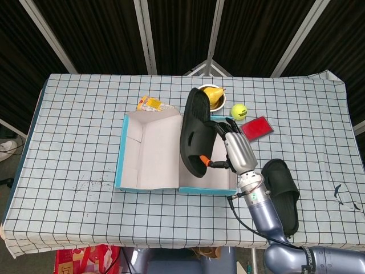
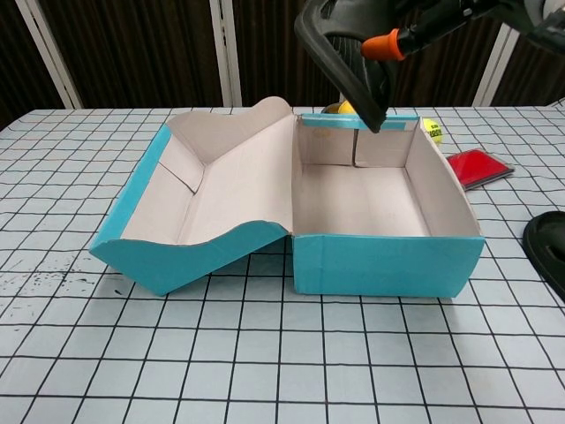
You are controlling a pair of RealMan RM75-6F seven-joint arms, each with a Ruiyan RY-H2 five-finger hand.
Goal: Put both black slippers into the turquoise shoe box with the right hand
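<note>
My right hand [image 1: 234, 149] grips a black slipper [image 1: 197, 128] and holds it in the air over the open turquoise shoe box [image 1: 130, 185]. In the chest view the slipper [image 2: 349, 62] hangs above the box's [image 2: 388, 265] empty inner compartment, and my right hand [image 2: 424, 26] shows at the top edge. The second black slipper [image 1: 282, 191] lies on the table right of the box; only its edge [image 2: 547, 247] shows in the chest view. The box lid [image 1: 151, 148] lies open to the left. My left hand is out of both views.
Behind the box stand a bowl with a yellow fruit [image 1: 212, 94], a tennis ball [image 1: 238, 111], a red flat object [image 1: 256, 128] and a yellow snack packet [image 1: 153, 104]. The checked tablecloth [image 1: 74, 131] covers the table.
</note>
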